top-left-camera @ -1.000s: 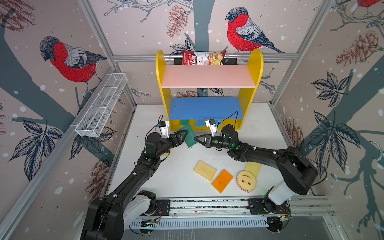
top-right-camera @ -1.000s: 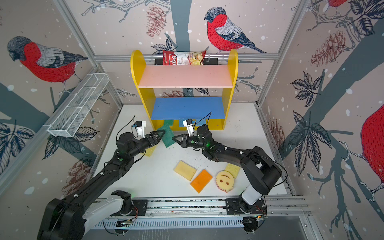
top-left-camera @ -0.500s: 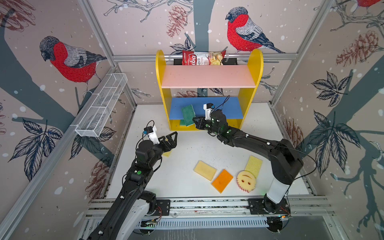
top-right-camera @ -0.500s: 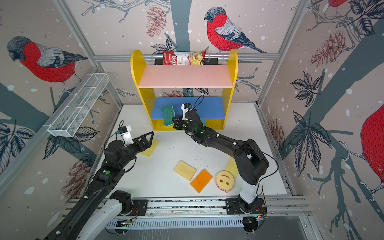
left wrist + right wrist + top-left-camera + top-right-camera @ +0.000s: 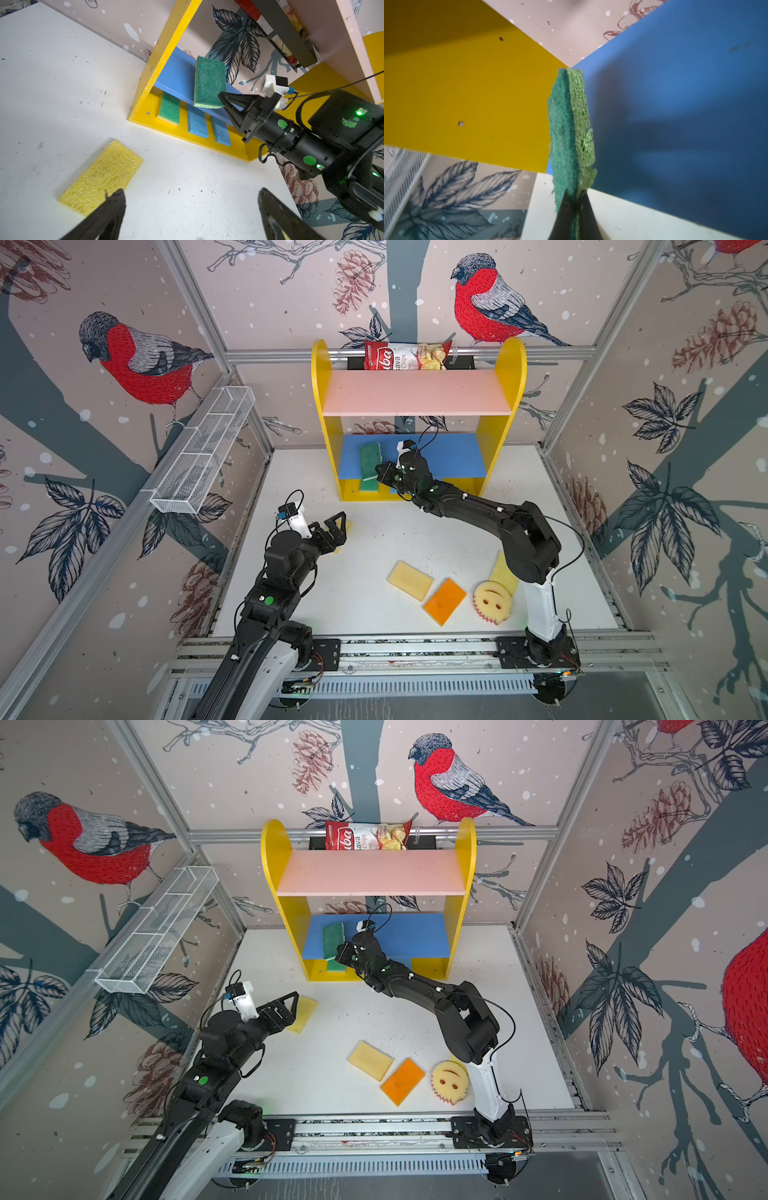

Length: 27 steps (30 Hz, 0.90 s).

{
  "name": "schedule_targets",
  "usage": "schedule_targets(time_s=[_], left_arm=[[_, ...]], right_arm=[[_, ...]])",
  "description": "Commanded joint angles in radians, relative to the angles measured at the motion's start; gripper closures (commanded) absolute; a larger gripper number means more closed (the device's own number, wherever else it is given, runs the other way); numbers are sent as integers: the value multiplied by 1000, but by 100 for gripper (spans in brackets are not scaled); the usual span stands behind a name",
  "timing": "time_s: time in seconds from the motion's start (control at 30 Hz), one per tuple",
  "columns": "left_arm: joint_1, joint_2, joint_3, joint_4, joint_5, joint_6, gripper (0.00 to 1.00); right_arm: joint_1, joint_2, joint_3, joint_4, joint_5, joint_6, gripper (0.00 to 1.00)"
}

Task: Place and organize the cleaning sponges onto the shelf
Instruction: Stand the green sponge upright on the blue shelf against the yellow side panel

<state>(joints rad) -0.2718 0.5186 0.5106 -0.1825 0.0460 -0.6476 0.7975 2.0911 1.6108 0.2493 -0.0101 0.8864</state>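
The right gripper (image 5: 575,196) pinched one green sponge (image 5: 209,83) over the shelf's (image 5: 323,414) blue board (image 5: 453,456). On the base (image 5: 184,124) lay three more sponges (image 5: 197,122): one green, two blue. Five lay on the table (image 5: 374,539), one yellow sponge (image 5: 101,176) beside the left gripper's (image 5: 190,193) wide-open jaws.

1. A green rectangular scouring sponge (image 5: 370,456) was over the left end of the yellow-sided wooden shelf's (image 5: 415,404) middle board.
2. On the shelf's base lay two blue foam sponges (image 5: 197,122).
3. A red-and-white chips bag (image 5: 405,356) sat behind the shelf's top.
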Motion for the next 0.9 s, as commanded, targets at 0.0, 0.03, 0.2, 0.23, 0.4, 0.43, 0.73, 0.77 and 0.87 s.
schedule_targets(time_s=[0.0,0.03,0.2,0.23,0.4,0.43,0.73,0.77,0.87], left_arm=[[1,-31,-3,-62,-32,2,2],[2,-44,-4,-75,-35,0,2],[1,-95,-8,-126,-60,-13,2],[1,-101,-8,-134,-63,-16,2],[1,-116,-10,-153,-71,-21,2],[1,-116,-11,-150,-73,-22,2],[2,-81,-15,-122,-63,-6,2],[1,-77,-17,-121,-61,-7,2],[0,-80,-20,-121,-55,-11,2]], right_arm=[[7,38,45,38,36,63,95],[9,55,66,36,41,73,95],[14,120,142,11,56,111,94],[14,128,146,9,65,120,94],[13,145,157,11,90,144,93],[14,148,160,11,91,146,93],[12,160,167,-11,115,156,75],[12,161,164,-12,116,155,75],[11,164,161,-10,122,159,73]])
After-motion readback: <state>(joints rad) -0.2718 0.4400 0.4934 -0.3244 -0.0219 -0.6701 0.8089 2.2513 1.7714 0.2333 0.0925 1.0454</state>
